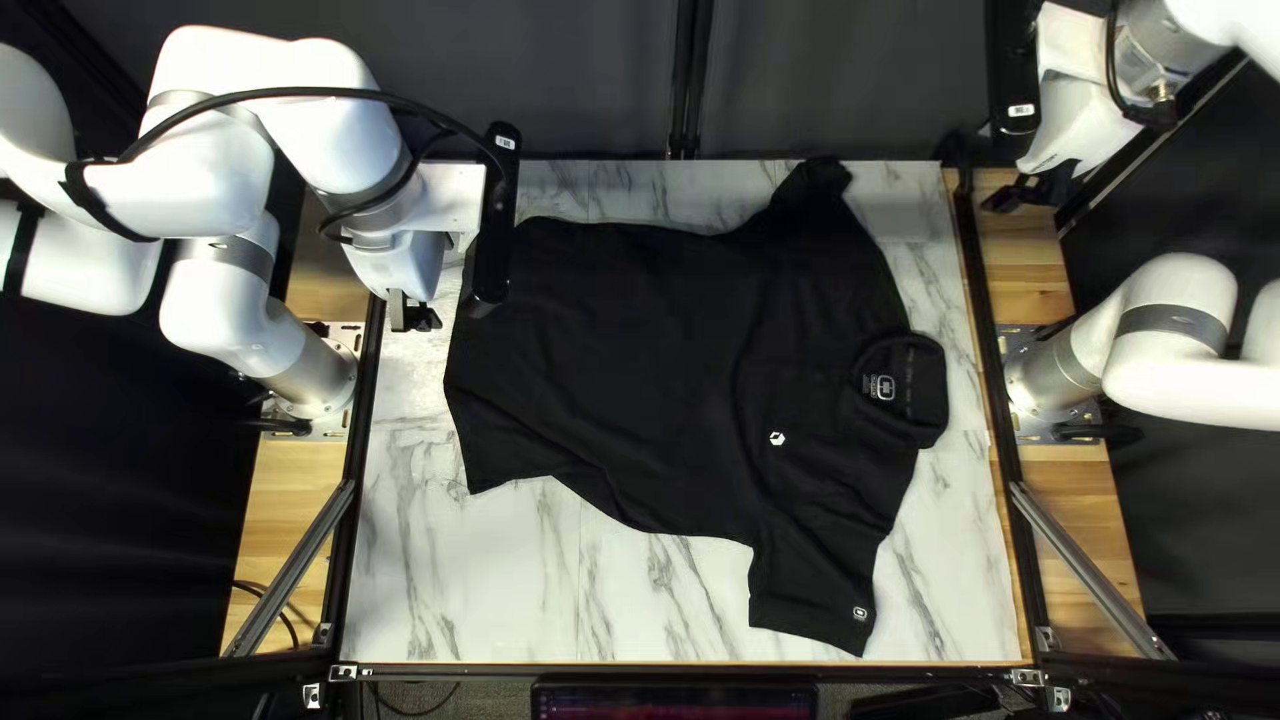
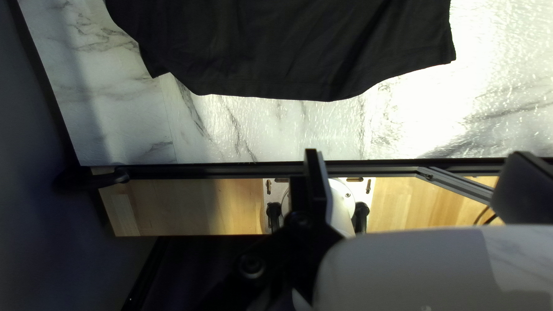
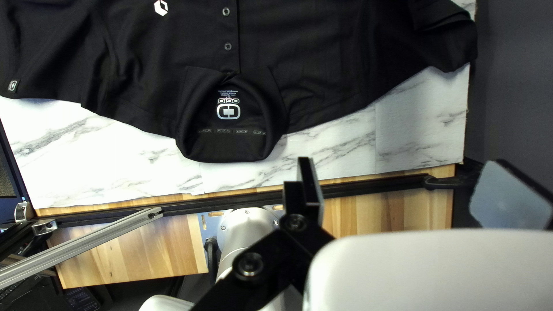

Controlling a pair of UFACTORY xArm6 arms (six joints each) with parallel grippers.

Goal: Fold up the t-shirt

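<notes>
Left arm (image 1: 250,170) is bunched up at the upper left of the top left view, elbow high, its wrist reaching in toward the middle of the frame. Its jaws are spread wide, with nothing between them. Right arm (image 1: 1160,340) is tucked against the right edge, its upper links climbing out through the upper right corner. Its jaws are wide apart too and grip nothing.

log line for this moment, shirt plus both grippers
t-shirt: spread unfolded on table | left gripper: open, holding nothing | right gripper: open, holding nothing | fold: not started
</notes>
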